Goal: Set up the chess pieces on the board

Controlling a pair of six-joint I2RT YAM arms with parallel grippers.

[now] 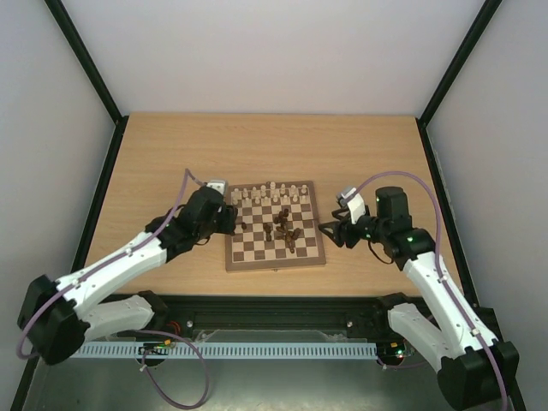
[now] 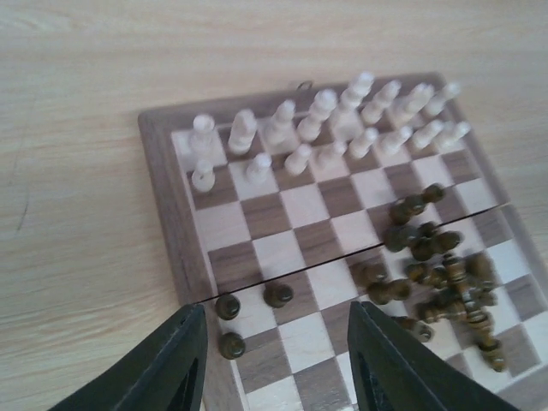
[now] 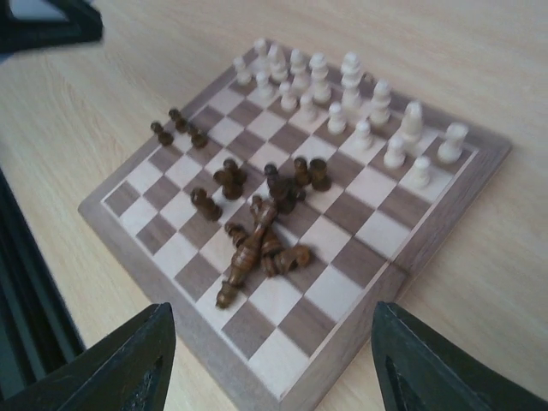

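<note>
L tool (image 2: 276, 347) released, over board (image 1: 276, 264) left edge | R tool (image 3: 271, 347) released | dark pieces (image 3: 257, 241) heaped mid-board

High rear camera looks down; both wrist cameras closely share the board (image 1: 257, 254).

Right wrist camera. My tool (image 3: 272, 312): jaws spread wide, nothing between them, fingers (image 3: 120, 364) at the lower corners of the view. The board (image 3: 355, 257) lies flat on the desk (image 3: 103, 94), one corner toward me. Cream pieces (image 3: 342, 94) stand upright in two rows along the far side. Dark pieces (image 3: 257, 244) make a tangled heap mid-board: several lying flat, a few upright beside them. Three small dark ones (image 3: 175, 128) stand apart near the left edge.
</note>
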